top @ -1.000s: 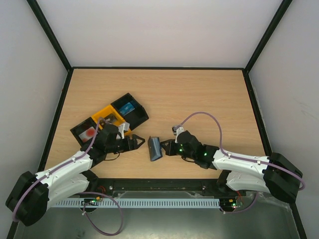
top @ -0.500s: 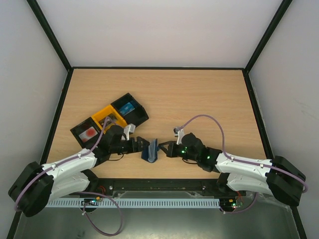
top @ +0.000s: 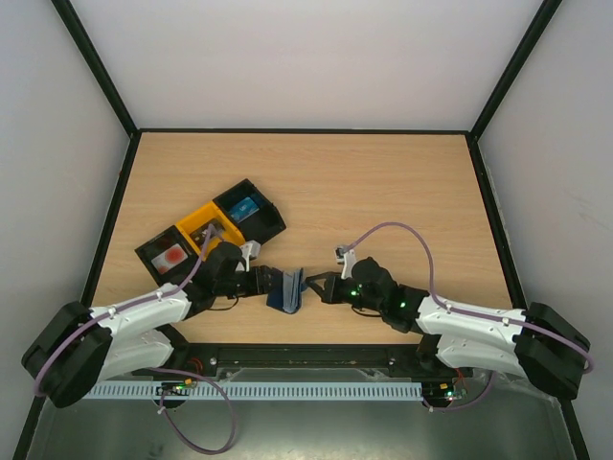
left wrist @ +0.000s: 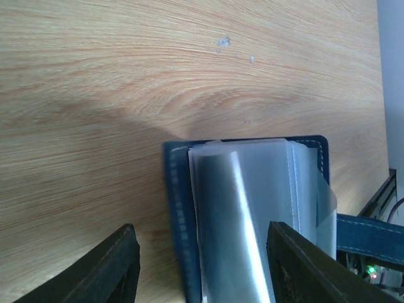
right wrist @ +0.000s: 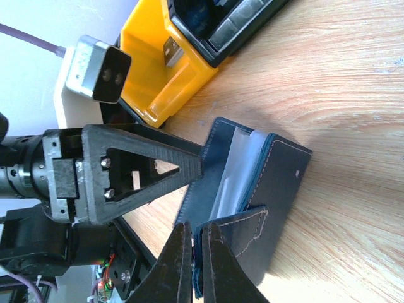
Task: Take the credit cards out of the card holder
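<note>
The card holder (top: 287, 288), dark blue with clear plastic sleeves, stands partly open on the table between both grippers. My right gripper (right wrist: 197, 252) is shut on its tab flap (right wrist: 243, 227) and holds it up on edge. My left gripper (left wrist: 205, 271) is open, its fingers (left wrist: 113, 265) either side of the holder's near cover (left wrist: 180, 221) and sleeves (left wrist: 252, 208) without touching them. A blue card (top: 247, 207) lies in a black tray. A white card with a red mark (top: 172, 256) lies in another black tray. I cannot make out the dark patterned card.
Three trays sit in a row at the left: black (top: 153, 251), yellow (top: 206, 218) and black (top: 268, 220). The yellow tray (right wrist: 158, 82) is close behind the left gripper's finger (right wrist: 145, 167). The table's near edge (top: 306, 347) is a short way in front of the holder.
My left gripper has moved right until its open fingers straddle the holder's left side. My right gripper has turned slightly with the holder.
</note>
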Robot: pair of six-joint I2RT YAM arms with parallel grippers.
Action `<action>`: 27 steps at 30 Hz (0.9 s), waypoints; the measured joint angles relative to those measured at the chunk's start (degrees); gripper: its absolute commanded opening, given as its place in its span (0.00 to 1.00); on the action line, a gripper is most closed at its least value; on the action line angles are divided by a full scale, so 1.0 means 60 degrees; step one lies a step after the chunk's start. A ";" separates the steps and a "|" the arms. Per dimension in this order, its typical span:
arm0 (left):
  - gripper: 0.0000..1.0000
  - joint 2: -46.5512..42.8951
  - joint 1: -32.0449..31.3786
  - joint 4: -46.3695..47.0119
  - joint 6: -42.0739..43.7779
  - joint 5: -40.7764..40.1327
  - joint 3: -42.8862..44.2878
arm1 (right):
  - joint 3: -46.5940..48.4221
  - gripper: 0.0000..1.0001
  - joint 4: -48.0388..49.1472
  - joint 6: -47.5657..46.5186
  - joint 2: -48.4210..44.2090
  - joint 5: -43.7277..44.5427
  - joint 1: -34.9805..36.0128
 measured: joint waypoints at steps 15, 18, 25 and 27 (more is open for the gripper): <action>0.48 0.0131 -0.0058 -0.0011 0.0117 -0.0240 0.0000 | -0.0080 0.02 -0.0481 -0.0018 -0.0612 0.0586 0.0000; 0.52 0.0237 -0.0066 -0.0007 0.0135 -0.0244 0.0000 | -0.0098 0.02 -0.1009 -0.0015 -0.0874 0.1027 0.0000; 0.52 0.0583 -0.0153 0.0047 0.0131 -0.0288 -0.0004 | -0.0721 0.02 -0.2426 0.0219 -0.1829 0.2441 0.0000; 0.52 0.0758 -0.0193 0.0073 0.0127 -0.0288 0.0000 | -0.1082 0.02 -0.2583 0.0350 -0.1982 0.2696 0.0000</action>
